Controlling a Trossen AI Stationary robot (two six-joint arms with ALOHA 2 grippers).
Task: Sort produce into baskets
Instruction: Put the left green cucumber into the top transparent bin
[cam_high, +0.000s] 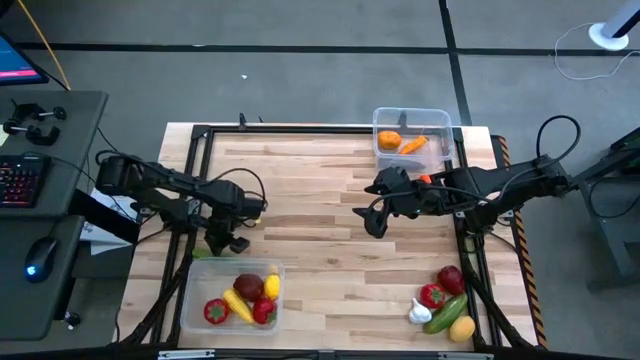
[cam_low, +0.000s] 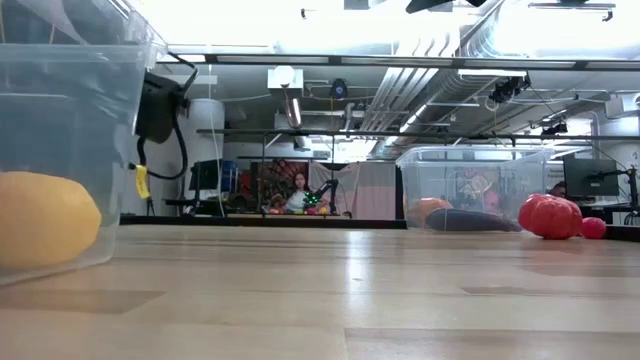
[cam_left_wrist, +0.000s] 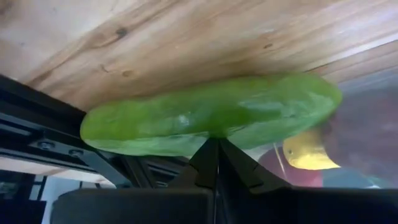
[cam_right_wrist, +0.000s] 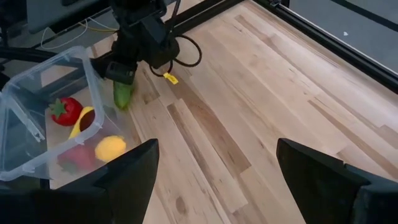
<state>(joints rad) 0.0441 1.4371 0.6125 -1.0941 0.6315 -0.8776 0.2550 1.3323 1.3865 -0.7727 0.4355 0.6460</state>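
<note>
Left wrist view: my left hand (cam_left_wrist: 217, 146) has its fingers pressed together beneath a green cucumber (cam_left_wrist: 211, 115), just beside the near basket (cam_high: 195, 300). In that basket I see a red pepper (cam_high: 215, 311), a banana (cam_high: 238, 305) and a lemon (cam_high: 271, 286). My right hand (cam_high: 372, 218) hangs spread over mid-tabletop (cam_high: 310, 190), holding nothing. The far basket (cam_high: 440, 120) holds a carrot (cam_high: 412, 145). Loose produce (cam_high: 445, 295) lies at the tabletop's right near corner.

No readable writing

None of the four views shows a word, number, brand or sign clear enough to read, whether on the table or in the room behind it.
</note>
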